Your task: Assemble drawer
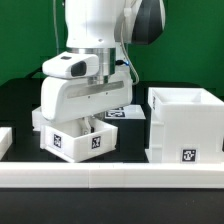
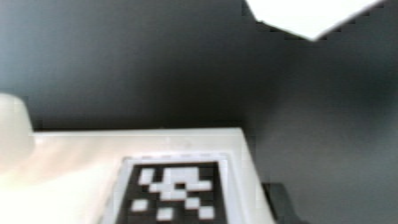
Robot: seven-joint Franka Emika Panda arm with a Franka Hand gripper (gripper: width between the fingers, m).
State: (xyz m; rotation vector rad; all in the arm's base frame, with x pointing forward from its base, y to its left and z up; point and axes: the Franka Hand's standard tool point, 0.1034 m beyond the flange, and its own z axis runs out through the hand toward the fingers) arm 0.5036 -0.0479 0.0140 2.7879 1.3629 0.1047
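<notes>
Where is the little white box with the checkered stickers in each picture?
Exterior view: the small drawer box sits low, toward the exterior view's left, beneath the robot arm and beside the bigger open box.
Wrist view: it is seen close up, as a white face carrying one tag.
Shared landmark: a black-and-white marker tag on that box.
</notes>
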